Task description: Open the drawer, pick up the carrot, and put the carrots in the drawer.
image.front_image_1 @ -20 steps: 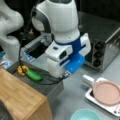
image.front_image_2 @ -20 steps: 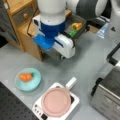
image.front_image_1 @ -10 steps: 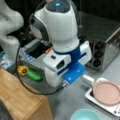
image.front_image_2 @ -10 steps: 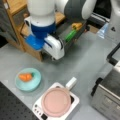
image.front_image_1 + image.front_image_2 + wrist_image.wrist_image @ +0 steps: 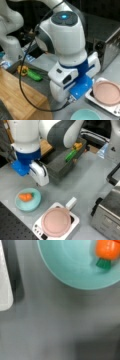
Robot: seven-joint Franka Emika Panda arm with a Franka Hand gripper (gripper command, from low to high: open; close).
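The drawer [image 5: 62, 162] is pulled out of the cabinet [image 5: 17, 97]. Inside it lie a green vegetable [image 5: 70, 155] and a yellow pepper [image 5: 77, 145], near its far end. The carrot [image 5: 25, 197] lies in a teal bowl [image 5: 28, 205] on the grey desk [image 5: 82, 182], near the desk's front left edge in a front view. The gripper [image 5: 38, 173] hangs just above and beside the bowl; whether its claw is open or closed I cannot tell, and it holds nothing visible. In the wrist view, the carrot [image 5: 110, 250] with its green end sits at the bowl's [image 5: 72, 270] upper right. A pink pan [image 5: 56, 222] rests on a white hot plate beside the bowl.
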